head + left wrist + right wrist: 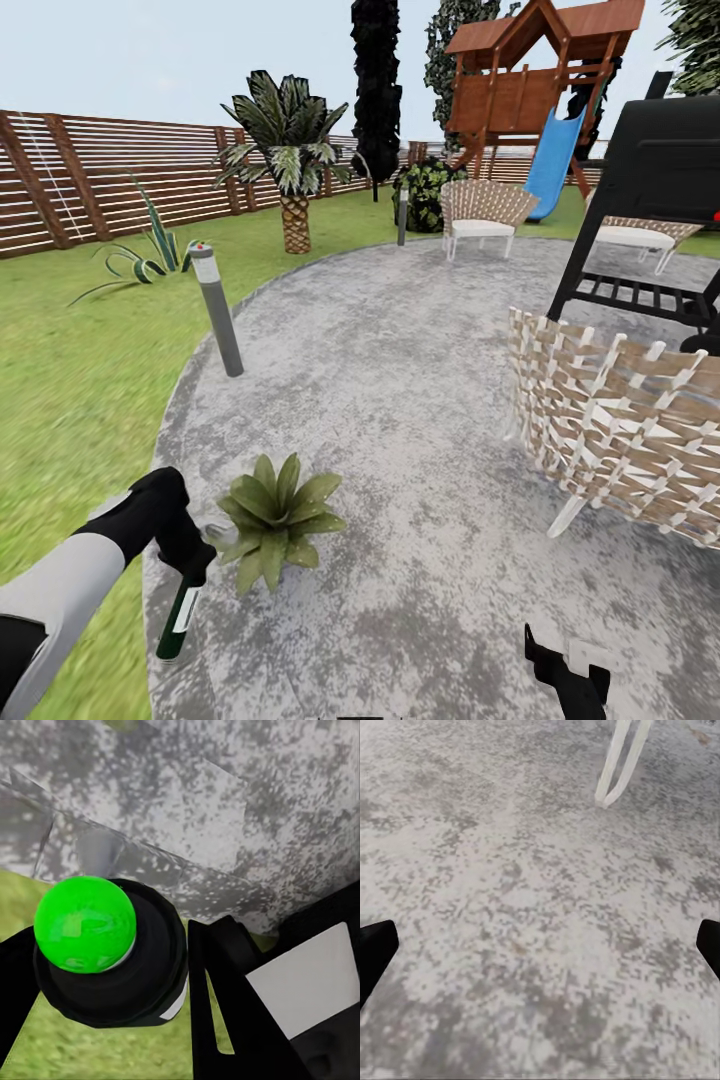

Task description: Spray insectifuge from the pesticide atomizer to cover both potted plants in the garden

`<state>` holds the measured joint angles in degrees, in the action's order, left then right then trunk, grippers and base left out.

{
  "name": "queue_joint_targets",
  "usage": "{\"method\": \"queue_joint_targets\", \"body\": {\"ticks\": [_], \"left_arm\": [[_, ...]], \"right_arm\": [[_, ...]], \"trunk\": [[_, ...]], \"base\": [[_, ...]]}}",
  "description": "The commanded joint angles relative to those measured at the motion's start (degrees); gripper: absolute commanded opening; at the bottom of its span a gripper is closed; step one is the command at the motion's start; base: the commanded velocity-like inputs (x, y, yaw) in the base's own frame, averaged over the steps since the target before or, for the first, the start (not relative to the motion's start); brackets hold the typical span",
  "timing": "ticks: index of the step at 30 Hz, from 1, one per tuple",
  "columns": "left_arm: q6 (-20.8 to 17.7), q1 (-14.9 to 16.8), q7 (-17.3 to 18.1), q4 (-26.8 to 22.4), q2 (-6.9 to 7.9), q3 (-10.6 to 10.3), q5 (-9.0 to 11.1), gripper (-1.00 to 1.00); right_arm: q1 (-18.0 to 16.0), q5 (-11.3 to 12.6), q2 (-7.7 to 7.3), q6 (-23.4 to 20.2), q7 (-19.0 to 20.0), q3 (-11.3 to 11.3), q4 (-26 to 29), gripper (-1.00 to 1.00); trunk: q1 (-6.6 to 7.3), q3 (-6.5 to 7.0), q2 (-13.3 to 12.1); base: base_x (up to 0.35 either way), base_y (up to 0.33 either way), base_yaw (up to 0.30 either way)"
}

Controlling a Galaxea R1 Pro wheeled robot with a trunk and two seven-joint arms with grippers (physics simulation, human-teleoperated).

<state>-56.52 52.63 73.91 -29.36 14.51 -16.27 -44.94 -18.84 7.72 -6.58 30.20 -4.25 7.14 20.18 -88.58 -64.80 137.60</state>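
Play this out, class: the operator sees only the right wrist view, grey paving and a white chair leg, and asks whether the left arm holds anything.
Observer: Yes. The left end effector is shut on the pesticide atomizer.
Operator: Any plant near it?
Observer: One potted plant stands close beside it, near the patio edge.
Operator: What lies further ahead?
Observer: A bollard light stands where the paving meets the lawn.

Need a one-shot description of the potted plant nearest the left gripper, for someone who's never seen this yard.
Find the round grey patio and follow its lawn-side edge toward the robot. There sits the potted plant, a low rosette of pointed green leaves, beside the left gripper holding the atomizer. Unlike the palm by the fence, it is trunkless and ground-hugging.
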Motion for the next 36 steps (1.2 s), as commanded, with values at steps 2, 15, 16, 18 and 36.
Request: {"method": "queue_joint_targets", "body": {"ticks": [2,15,16,18,36], "left_arm": [[-0.4,0.01,0.46,0.08,0.07,-0.37,-0.48,-1.0],[-0.35,-1.61,-2.93,0.56,0.23,-0.52,-0.54,-1.0],[-0.35,-1.75,-2.95,0.58,0.18,-0.52,-0.47,-1.0],[-0.35,-2.79,-3.0,0.59,0.1,-0.52,-0.34,-1.0],[-0.35,-5.74,-3.03,0.22,-1.61,-0.4,-0.36,-1.0]], "right_arm": [[-0.03,0.45,-0.01,0.21,0.1,-0.11,-0.04,1.0],[-0.04,0.45,-0.01,0.21,0.12,-0.11,-0.06,1.0],[-0.05,0.45,-0.01,0.21,0.12,-0.11,-0.06,1.0],[-0.05,0.46,-0.01,0.21,0.12,-0.11,0.01,1.0],[-0.05,0.54,-0.01,0.21,0.08,-0.11,0.03,1.0]], "trunk": [[-0.01,-0.04,0.02],[-0.01,0.36,0.02],[-0.01,0.36,0.02],[-0.01,0.36,0.02],[-0.01,0.45,0.02]], "base": [[0.19,0.168,-0.017],[0.017,0.026,-0.15],[0.0,0.128,-0.005],[0.0,0.194,-0.002],[0.0,0.09,-0.05]]}}
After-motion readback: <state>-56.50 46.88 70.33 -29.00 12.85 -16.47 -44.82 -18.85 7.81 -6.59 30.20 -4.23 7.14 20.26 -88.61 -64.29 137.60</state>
